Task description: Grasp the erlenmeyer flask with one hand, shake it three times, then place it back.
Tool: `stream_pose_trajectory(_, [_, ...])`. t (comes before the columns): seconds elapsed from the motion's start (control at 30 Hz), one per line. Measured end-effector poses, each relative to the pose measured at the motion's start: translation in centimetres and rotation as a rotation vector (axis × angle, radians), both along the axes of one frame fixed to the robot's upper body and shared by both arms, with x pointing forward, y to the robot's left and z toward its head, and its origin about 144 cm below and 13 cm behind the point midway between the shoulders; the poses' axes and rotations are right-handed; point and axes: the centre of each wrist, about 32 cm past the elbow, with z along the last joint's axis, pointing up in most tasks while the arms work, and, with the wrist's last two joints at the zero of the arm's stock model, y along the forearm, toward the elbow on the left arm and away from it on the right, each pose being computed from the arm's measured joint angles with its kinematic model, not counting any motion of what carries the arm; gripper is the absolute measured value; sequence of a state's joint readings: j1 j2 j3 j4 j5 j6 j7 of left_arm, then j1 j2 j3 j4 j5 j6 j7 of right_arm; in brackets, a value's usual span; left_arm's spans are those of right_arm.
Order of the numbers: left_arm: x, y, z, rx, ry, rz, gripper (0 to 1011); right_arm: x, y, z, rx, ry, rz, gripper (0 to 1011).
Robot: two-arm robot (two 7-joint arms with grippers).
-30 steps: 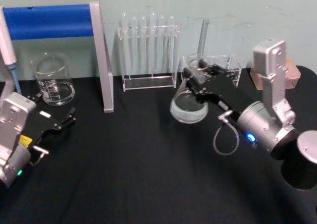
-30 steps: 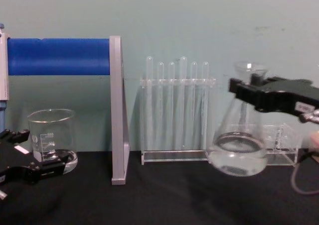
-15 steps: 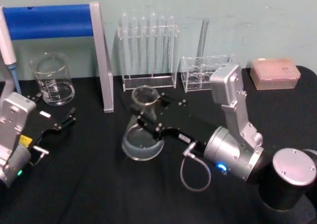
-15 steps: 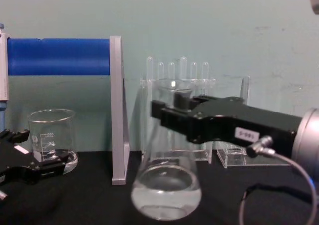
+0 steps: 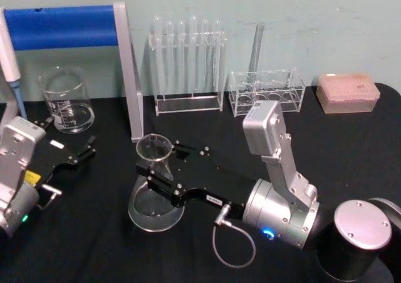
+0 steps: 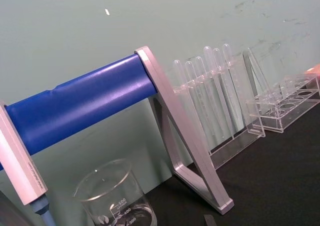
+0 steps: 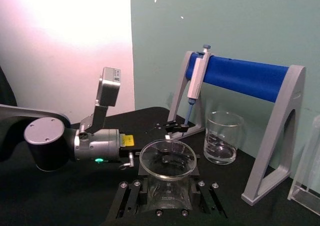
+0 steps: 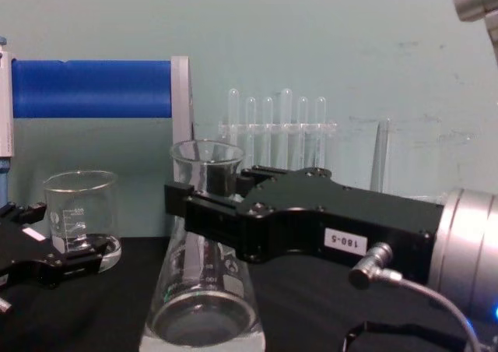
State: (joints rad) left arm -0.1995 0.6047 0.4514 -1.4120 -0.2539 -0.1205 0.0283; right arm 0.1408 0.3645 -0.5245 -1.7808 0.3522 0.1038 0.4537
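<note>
Right end effector (image 5: 159,171) clenched on erlenmeyer flask (image 5: 154,205), liquid (image 8: 202,333) in chest view; left end effector (image 5: 67,139) released.

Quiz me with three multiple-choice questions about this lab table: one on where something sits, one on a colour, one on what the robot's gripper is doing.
1. Where is the beaker? A. on the table beside the left gripper; B. on a shelf; C. on the floor.
2. What colour is the bar on the stand? A. red; B. blue; C. yellow.
3. What is the right gripper doing? A. hanging open; B. holding a spoon; C. shut on the erlenmeyer flask's neck.
Answers: 1 A, the head view shows it standing by that gripper; 2 B, the bar is plainly blue; 3 C, the chest view shows it clamped around the neck.
</note>
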Motion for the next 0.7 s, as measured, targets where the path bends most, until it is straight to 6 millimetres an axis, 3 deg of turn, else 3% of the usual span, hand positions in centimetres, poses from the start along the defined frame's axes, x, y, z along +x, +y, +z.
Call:
stream_pose_trajectory(0.4, [0.0,0.0,0.0,0.0,0.0,0.0,1001,0.5,-0.3,0.1,-0.001,-0.005,-0.03,456])
stream_pose_trajectory(0.7, [0.0,0.0,0.0,0.0,0.0,0.0,1001,2.2,-1.9,0.3,0.001,-0.029,-0.161,453])
